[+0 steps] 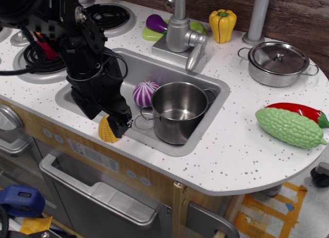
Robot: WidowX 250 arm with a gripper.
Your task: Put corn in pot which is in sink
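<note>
Your gripper point(114, 126) sits low at the front edge of the counter, right over the corn point(107, 131), and its black body covers the upper and right part of the cob. You can see a dark finger point(117, 128) pressed against the right side of the corn, but the claw is open, not clamped on the cob. The corn stands on the white speckled counter point(231, 150) at the near-left rim of the sink point(205, 81), outside the basin, with its yellow ridged base showing below the gripper.

Look right of the gripper and you find the pot point(179, 111) standing upright in the sink, towards the right half of the basin, open and with nothing visible inside. One loop handle point(145, 116) points towards the gripper and lies close to it. A purple-and-white striped toy vegetable point(146, 93) lies in the sink just behind and to the left of the pot, touching or nearly touching it.

Behind the sink you see the silver tap point(181, 32). A yellow bell pepper point(222, 24) stands at the back. A lidded steel pot point(278, 62) rests on the counter to the right, well apart from the sink, and nearer you lie a green bitter gourd point(289, 127) and a red chilli point(300, 111) side by side.
</note>
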